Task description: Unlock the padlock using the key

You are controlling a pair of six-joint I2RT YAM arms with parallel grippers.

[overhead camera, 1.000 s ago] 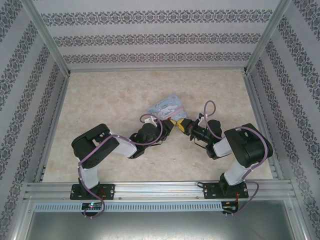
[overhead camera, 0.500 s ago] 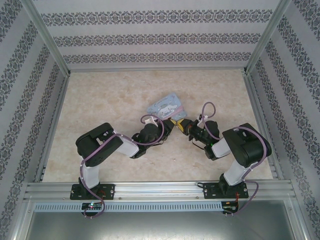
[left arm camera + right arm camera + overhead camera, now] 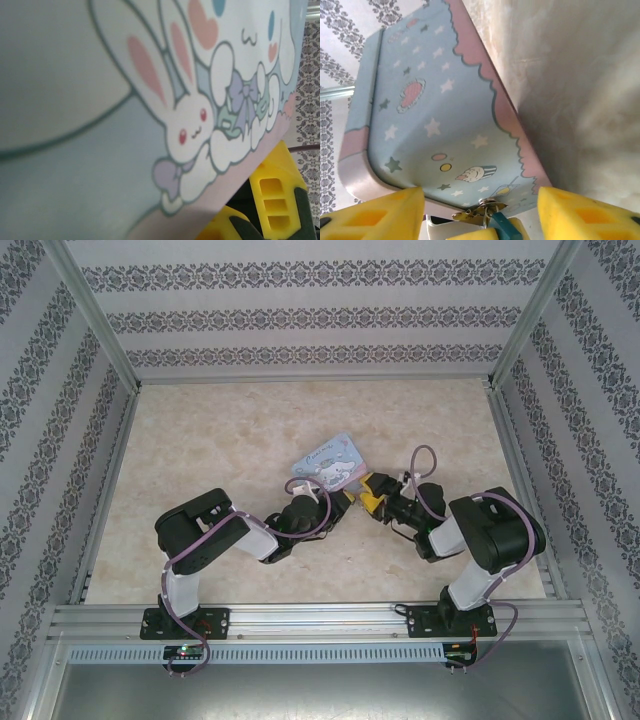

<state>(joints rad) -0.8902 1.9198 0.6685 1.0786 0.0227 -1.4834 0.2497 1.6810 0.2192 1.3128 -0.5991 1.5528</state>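
Tin [image 3: 328,458], top external view: tilted at mid-table [image 3: 220,440], just far of both claws. The left gripper [image 3: 342,502] meets its near edge; the right gripper [image 3: 368,494] is just to the right.

Left wrist view: the tin's [image 3: 100,125] cartoon face lies close against the lens, blurred, with yellow fingers [image 3: 270,192] at lower right. The left claw is closed; what it grips cannot be told.

Right wrist view: the right gripper [image 3: 482,215] stands wide apart, gripping nothing. The teal-blue padlock [image 3: 504,229] hangs at the tin's brass clasp [image 3: 479,209], between its fingers.
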